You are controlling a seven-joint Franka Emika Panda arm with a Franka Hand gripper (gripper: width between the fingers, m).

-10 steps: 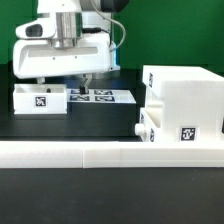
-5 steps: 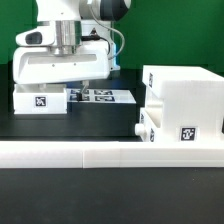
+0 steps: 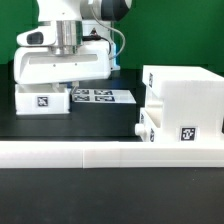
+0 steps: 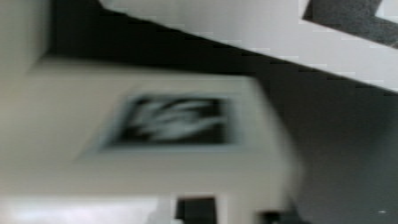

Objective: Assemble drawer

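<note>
Black tabletop (image 3: 100, 126), green backdrop (image 3: 172, 35): small white open-topped plastic tray (image 3: 40, 101) with 1 tag lies directly below the white 2-finger gripper (image 3: 62, 85), long side across the exterior view; fingers nearly closed, still closing.

Exterior view low, table-level; wrist view close, both showing tray (image 3: 25, 100) (image 4: 71, 100)

The drawer (image 3: 185, 97) is smooth, matt white plastic.

Blurred white tray (image 4: 71, 110) with a square tag (image 4: 173, 120)
</note>
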